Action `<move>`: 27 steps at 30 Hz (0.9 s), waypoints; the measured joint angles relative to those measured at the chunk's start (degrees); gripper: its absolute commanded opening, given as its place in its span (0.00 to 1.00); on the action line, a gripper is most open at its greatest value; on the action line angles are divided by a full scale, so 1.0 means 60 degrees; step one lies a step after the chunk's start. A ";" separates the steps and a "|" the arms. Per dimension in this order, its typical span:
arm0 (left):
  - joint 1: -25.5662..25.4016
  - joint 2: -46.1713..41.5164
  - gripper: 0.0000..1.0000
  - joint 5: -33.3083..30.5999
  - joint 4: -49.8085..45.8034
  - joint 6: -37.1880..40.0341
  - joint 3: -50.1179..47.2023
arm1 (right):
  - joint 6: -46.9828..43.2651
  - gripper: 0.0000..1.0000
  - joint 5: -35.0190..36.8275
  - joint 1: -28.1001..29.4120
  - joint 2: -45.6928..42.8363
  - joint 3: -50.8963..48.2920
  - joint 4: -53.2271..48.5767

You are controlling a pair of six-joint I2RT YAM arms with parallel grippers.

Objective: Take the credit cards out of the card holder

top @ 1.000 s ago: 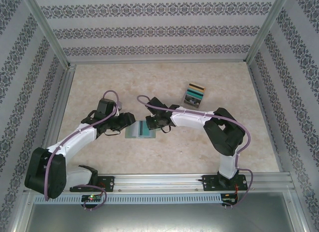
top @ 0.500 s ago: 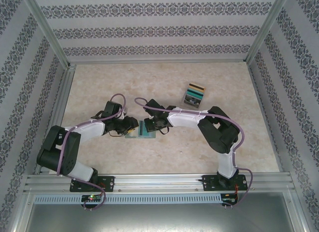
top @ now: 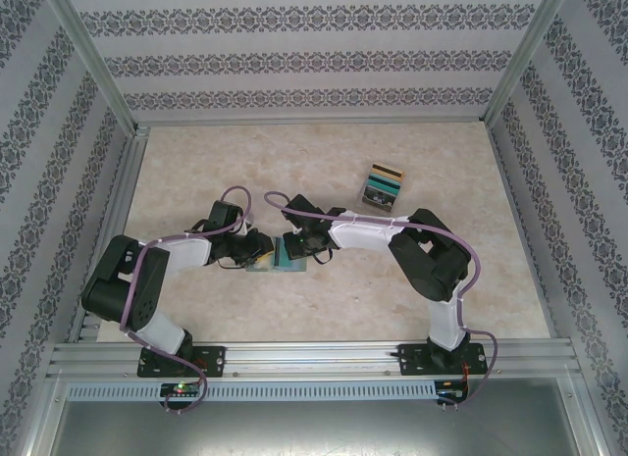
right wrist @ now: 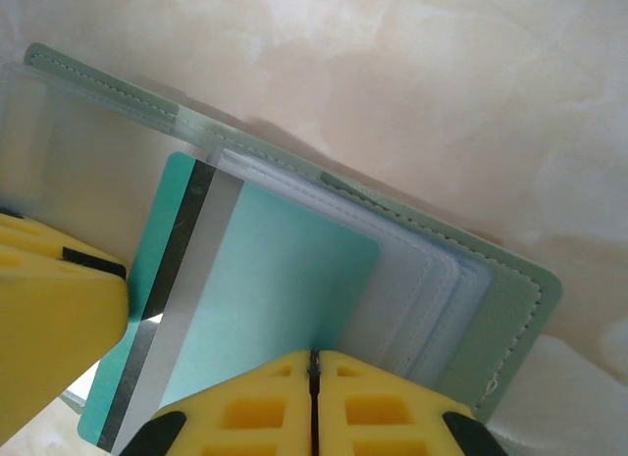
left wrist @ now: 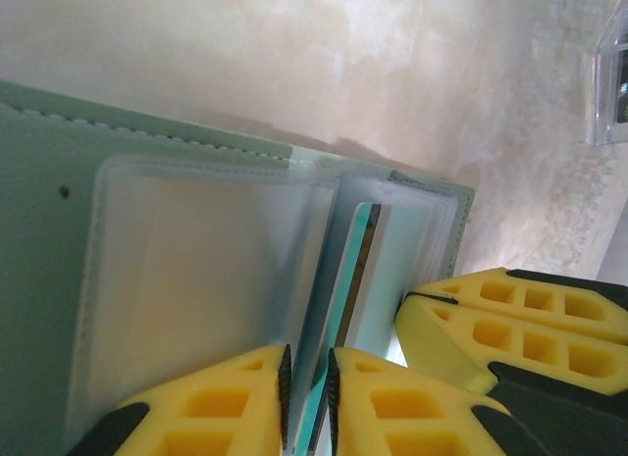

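Marbled beige tabletop (top: 196, 162), set between patterned walls, carries a soft grey-green folding card holder (right wrist: 510, 309). It lies open near the middle, close to the arms. A thin teal plastic card (right wrist: 285, 270) with a dark stripe sticks about a quarter out of its clear plastic sleeves (right wrist: 412, 289), so this one is partly freed but not yet out. Well apart, toward the far right, lies a small stack of loose coloured cards (top: 383, 186), seemingly those already removed. Whether other sleeves hold more I cannot tell. The left gripper (left wrist: 309, 363) has its yellow fingers nearly together on the teal plastic card's edge. The right gripper (right wrist: 312, 363), fingers pressed together, sits over the holder's clear sleeves, likely pinning it. Both arms reach inward and low, wrists facing each other across the holder.
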 measured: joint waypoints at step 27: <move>0.0040 -0.0641 0.03 -0.0270 -0.0168 0.0423 -0.0266 | 0.0000 0.10 -0.0066 0.0000 0.0055 0.0051 0.0025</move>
